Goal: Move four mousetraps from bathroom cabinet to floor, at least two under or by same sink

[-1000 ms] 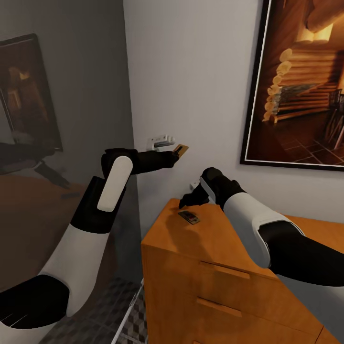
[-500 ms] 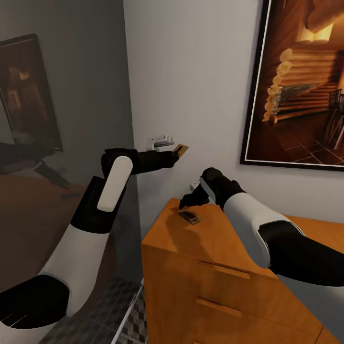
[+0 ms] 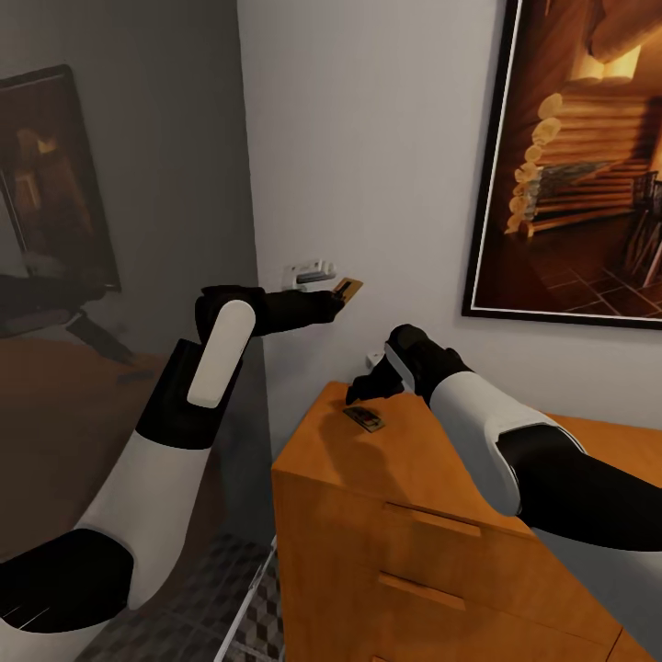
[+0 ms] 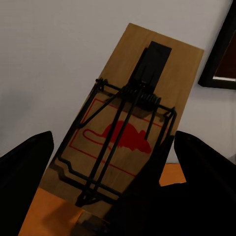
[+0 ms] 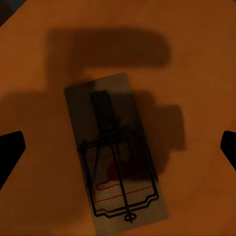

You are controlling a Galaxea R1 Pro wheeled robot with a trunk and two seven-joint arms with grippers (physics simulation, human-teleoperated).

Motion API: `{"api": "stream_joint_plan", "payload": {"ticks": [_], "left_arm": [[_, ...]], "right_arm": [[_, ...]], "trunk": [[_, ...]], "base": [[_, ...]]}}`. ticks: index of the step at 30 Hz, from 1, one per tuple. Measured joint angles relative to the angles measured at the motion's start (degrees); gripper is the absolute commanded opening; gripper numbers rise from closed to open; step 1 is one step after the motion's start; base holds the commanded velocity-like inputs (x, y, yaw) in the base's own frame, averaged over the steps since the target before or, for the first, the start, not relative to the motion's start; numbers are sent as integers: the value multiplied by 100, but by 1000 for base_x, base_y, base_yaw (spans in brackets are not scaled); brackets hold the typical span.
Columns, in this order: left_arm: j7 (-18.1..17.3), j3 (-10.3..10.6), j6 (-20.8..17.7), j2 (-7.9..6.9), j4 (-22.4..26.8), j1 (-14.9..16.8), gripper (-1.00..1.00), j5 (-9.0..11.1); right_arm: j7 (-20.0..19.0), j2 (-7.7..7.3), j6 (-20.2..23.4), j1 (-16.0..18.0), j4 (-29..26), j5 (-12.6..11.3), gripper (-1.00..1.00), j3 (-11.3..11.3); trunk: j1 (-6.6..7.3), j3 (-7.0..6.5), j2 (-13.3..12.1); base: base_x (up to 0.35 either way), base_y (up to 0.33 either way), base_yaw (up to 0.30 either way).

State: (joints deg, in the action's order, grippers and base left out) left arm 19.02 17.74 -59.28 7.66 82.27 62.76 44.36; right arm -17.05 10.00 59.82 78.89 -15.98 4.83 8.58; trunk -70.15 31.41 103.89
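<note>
Two mousetraps are in play. The left gripper [image 3: 338,296] pinches one mousetrap [image 3: 348,289] at its near end and holds it in the air beside the wall, above and apart from the cabinet [image 3: 405,515]. The second mousetrap [image 3: 365,417] lies flat on the cabinet top near its back corner, with the right gripper [image 3: 368,391] directly above it, fingers spread and not touching it.

Risk: the board is thin and lies flush on the wood, so closing the fingers too high would likely miss it or push it toward the cabinet edge. The held trap is gripped at one end only and could pivot or slip during travel.

The right wrist view shows the fingertips [image 5: 11,152] straddling the second trap across its width; the head view hides this. The bathroom floor [image 3: 230,598] shows beside the cabinet in the head view.
</note>
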Motion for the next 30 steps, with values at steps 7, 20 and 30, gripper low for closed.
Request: {"api": "stream_joint_plan", "payload": {"ticks": [7, 20, 30], "left_arm": [[3, 0, -2, -2, -4, 0, -100, 4], [4, 0, 0, -2, -6, 3, -100, 6], [4, 0, 1, -2, -13, 1, -100, 6]], "right_arm": [[-1, 0, 0, 0, 4, -12, 100, 8], [0, 0, 0, 0, 192, -20, 100, 5], [4, 0, -76, 6, 684, 5, 100, 19]], "trunk": [[0, 0, 0], [0, 0, 0], [1, -2, 2]], "base": [[0, 0, 0], [0, 0, 0], [0, 0, 0]]}}
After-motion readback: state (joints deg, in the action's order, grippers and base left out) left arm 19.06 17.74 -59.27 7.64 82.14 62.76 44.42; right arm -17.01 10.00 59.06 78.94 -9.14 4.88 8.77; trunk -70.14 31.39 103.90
